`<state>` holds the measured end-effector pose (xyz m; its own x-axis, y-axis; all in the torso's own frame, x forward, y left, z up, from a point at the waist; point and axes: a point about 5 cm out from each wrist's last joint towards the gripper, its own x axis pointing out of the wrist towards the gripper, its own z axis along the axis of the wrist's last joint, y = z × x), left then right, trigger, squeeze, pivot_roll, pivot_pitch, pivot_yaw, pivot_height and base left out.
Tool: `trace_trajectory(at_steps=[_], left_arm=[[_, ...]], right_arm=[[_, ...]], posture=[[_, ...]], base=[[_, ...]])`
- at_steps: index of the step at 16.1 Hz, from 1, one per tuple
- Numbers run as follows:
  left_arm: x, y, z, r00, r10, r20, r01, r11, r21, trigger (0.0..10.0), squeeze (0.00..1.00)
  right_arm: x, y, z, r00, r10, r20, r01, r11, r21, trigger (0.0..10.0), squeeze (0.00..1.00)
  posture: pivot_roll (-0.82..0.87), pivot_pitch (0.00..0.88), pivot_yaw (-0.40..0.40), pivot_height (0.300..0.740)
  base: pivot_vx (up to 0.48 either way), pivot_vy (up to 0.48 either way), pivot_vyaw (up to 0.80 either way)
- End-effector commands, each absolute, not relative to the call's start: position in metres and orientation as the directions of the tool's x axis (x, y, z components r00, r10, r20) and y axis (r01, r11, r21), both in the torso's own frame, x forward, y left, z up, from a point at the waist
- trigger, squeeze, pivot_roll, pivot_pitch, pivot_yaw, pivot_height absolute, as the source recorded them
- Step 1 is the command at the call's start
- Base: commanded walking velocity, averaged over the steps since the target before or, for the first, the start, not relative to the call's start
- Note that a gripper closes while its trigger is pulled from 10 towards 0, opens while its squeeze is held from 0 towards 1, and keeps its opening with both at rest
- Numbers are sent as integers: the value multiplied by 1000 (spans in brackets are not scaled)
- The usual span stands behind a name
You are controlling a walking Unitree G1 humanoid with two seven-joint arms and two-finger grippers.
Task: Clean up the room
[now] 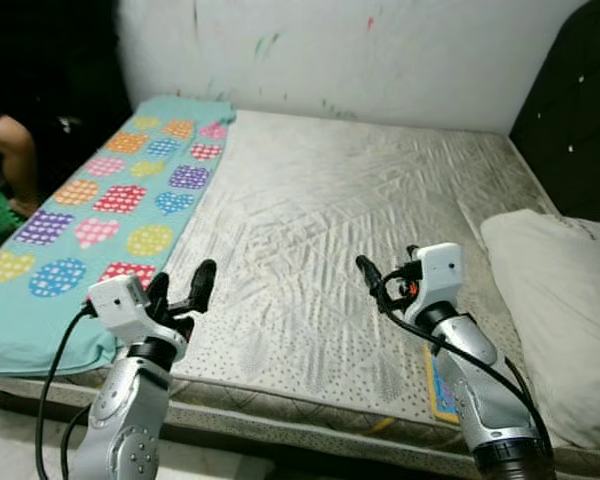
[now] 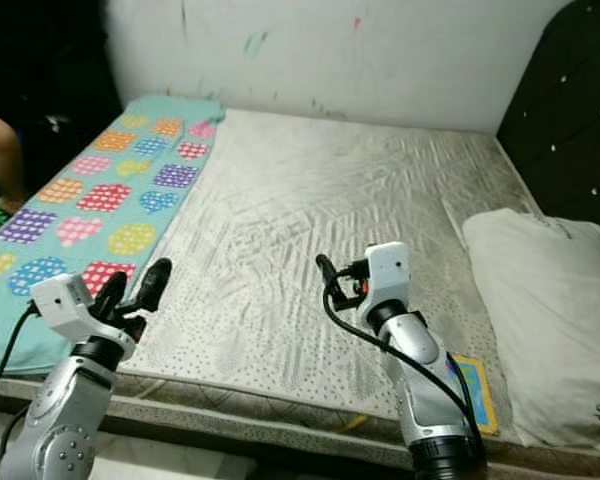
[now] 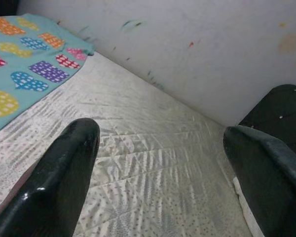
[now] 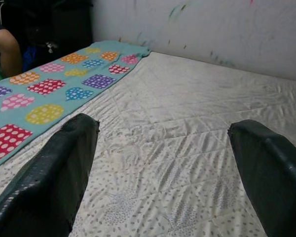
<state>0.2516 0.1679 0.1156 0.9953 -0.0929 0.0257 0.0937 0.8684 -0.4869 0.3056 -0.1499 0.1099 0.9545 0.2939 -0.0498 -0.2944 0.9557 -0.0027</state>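
Observation:
A teal blanket (image 1: 100,210) printed with coloured dotted shapes lies spread along the left side of a bare quilted mattress (image 1: 330,220). A white pillow (image 1: 560,310) rests at the right end, by the dark headboard (image 1: 570,110). My left gripper (image 1: 180,285) hovers open over the mattress's front edge, just right of the blanket's near corner, with nothing between its fingers (image 3: 64,168). My right gripper (image 1: 388,262) is open too, held above the middle front of the mattress and pointing toward the blanket; its fingers (image 4: 54,173) hold nothing.
A person's arm (image 1: 15,150) shows at the far left beside the bed. A small flat colourful card or book (image 2: 477,390) lies at the mattress's front right edge, under my right arm. A paint-marked white wall (image 1: 360,50) runs behind the bed.

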Motion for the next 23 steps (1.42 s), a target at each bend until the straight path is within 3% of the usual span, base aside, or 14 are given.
trace_trajectory(at_steps=[1,8,13,23], left_arm=[[254,166,119,994,-97,40,104,869,-484,10000,0],[257,169,126,995,-94,34,100,889,-448,10000,0],[257,172,119,998,-62,-1,55,893,-447,10000,0],[255,173,114,999,-49,-17,35,888,-459,10000,0]], right_arm=[[310,-147,116,953,302,-25,-302,953,-10,10000,0],[313,-137,119,949,317,1,-316,948,-18,10000,0],[313,-140,117,956,293,-4,-293,956,-13,10000,0],[311,-150,107,962,269,-37,-270,963,-18,10000,0]], posture=[[-68,19,-29,740],[-50,22,-15,740],[-35,16,-32,740],[-25,0,-51,740]], base=[[480,0,0],[422,0,0],[0,0,0],[0,255,0]])
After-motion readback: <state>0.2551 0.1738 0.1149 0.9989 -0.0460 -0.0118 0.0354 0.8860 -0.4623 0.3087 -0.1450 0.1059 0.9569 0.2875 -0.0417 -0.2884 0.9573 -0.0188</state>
